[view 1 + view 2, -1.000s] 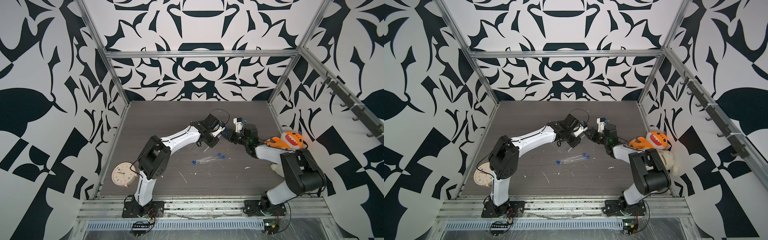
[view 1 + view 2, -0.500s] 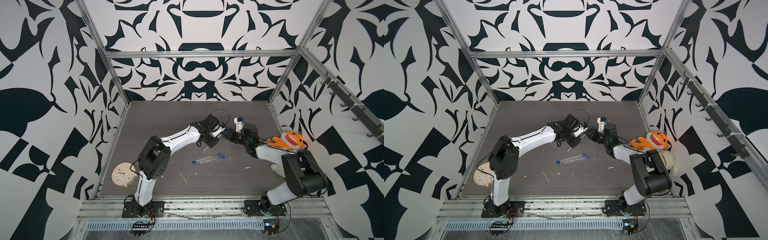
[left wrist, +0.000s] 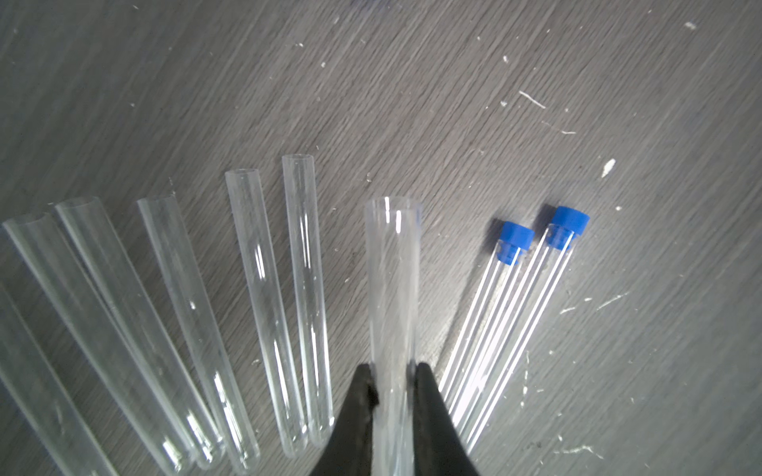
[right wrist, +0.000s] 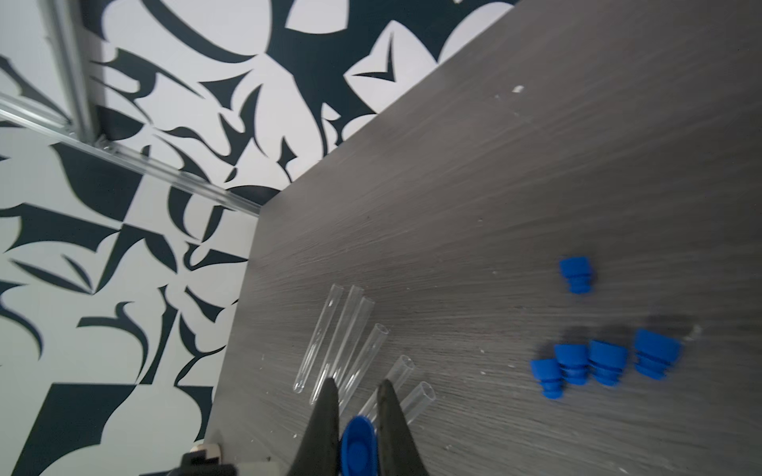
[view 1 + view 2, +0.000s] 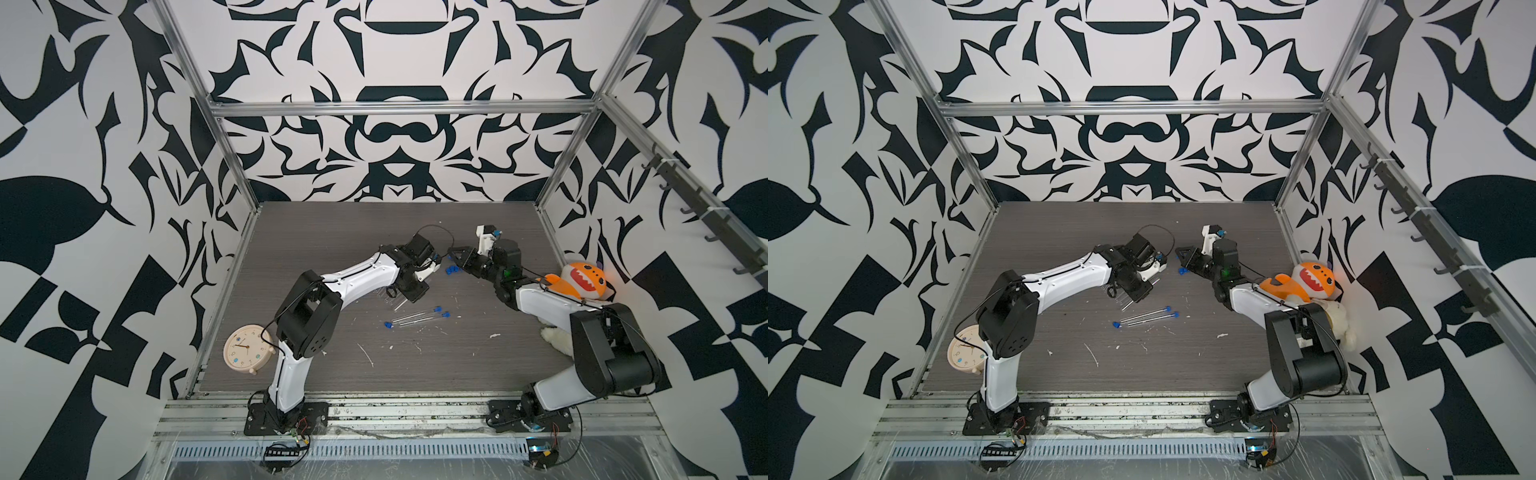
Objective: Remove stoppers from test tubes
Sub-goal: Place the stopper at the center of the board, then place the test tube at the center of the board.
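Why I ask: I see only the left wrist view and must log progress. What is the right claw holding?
Observer: The right claw is shut on one blue stopper.
Operator: How many lie loose?
Observer: Five loose stoppers show in the right wrist view: four clustered, one apart.
Operator: I see two capped tubes. Any more?
Observer: A top view shows a third blue stopper at the opposite end of that group.

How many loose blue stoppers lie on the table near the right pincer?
5 stoppers: four bunched together, one apart from them; more may be out of view.
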You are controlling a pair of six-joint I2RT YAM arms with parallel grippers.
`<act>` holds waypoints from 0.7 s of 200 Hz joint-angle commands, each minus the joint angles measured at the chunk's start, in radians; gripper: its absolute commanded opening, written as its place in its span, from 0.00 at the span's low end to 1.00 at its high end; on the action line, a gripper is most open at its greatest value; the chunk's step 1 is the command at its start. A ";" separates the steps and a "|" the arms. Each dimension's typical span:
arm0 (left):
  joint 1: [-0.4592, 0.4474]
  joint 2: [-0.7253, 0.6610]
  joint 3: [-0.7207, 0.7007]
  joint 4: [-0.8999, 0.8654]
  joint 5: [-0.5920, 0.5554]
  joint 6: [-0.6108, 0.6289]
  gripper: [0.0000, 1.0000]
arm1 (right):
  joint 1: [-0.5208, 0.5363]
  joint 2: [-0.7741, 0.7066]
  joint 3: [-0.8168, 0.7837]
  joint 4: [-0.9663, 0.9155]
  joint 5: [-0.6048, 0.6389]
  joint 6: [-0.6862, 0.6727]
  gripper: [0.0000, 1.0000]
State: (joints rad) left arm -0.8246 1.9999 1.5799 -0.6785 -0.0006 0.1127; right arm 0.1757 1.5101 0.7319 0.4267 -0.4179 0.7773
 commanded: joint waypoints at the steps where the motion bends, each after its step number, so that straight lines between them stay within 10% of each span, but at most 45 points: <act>1: 0.004 0.021 0.037 -0.023 0.000 -0.005 0.00 | -0.074 -0.002 -0.015 -0.104 0.055 -0.007 0.00; 140: 0.004 0.191 0.172 -0.097 -0.058 -0.028 0.00 | -0.148 0.242 0.052 -0.182 0.078 -0.076 0.00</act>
State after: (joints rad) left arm -0.8246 2.1731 1.7355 -0.7403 -0.0479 0.0933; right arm 0.0315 1.7374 0.7616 0.2100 -0.3405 0.6994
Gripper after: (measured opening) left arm 0.167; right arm 0.129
